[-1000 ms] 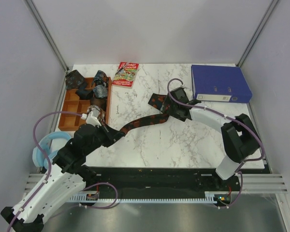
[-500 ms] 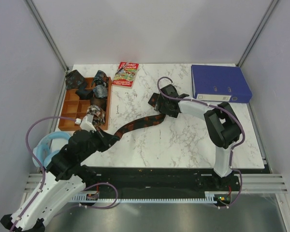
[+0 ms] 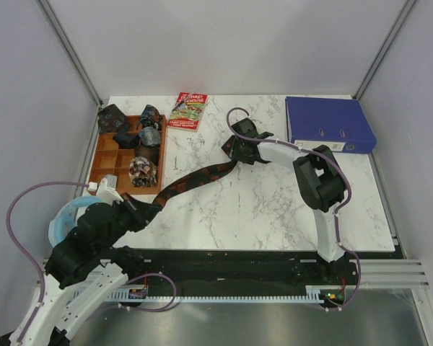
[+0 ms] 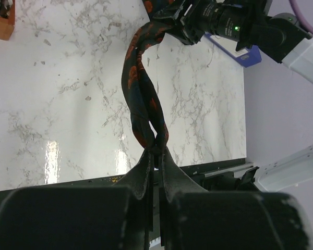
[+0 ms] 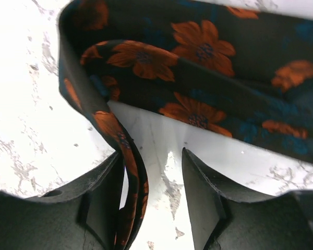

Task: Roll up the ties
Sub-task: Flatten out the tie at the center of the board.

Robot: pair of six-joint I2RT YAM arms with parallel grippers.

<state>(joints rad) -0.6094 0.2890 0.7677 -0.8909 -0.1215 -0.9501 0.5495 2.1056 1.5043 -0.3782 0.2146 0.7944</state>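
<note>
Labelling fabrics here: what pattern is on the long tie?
The long tie is black with orange flowers, clearest in the right wrist view.

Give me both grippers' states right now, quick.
Left gripper: closed, pinching one end of the long black fabric necktie with orange flowers.
Right gripper: open, with a fold of that necktie in the gap, not clamped.

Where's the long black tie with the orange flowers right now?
In the top view the black tie runs diagonally across the marble table, from the left claw near the wooden tray up to the right claw.
</note>
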